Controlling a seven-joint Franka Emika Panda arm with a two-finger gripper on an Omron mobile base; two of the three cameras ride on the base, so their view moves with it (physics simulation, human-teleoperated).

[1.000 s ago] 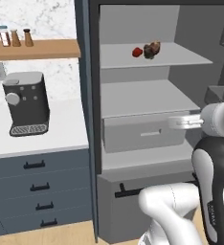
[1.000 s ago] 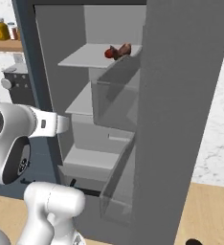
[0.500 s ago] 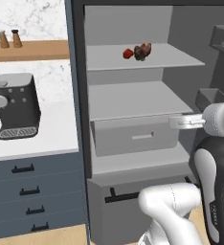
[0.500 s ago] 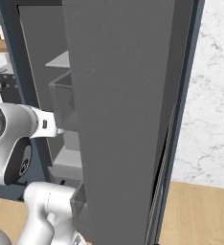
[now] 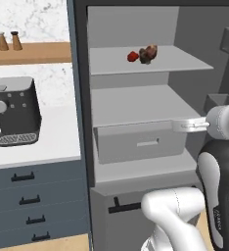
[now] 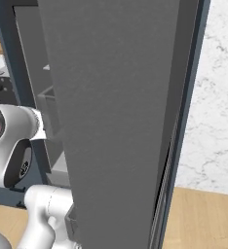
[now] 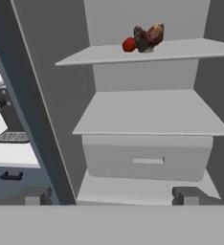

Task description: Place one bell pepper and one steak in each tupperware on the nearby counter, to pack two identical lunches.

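Observation:
On the top shelf of the open fridge, a small glossy red bell pepper [image 5: 132, 56] [image 7: 128, 45] lies just left of the brown mottled steak [image 5: 149, 53] [image 7: 150, 37], touching it. Whether that brown lump is one piece or two, I cannot tell. My gripper [image 7: 114, 196] [image 5: 181, 126] is open and holds nothing. It hangs in front of the fridge at the height of the drawer, well below and short of the food. The white counter [image 5: 53, 142] lies left of the fridge. The tupperware is out of view.
A dark coffee machine [image 5: 14, 112] stands on the counter, with spice bottles on a wooden shelf [image 5: 33, 51] above it. The fridge has a bare middle shelf [image 5: 136, 103] and a grey drawer [image 5: 141, 142]. Its open door [image 6: 116, 121] stands close on the right.
The base has driven on, so the whole scene has slid left in the left base view and the fridge door now covers the right base view. The gripper stays open.

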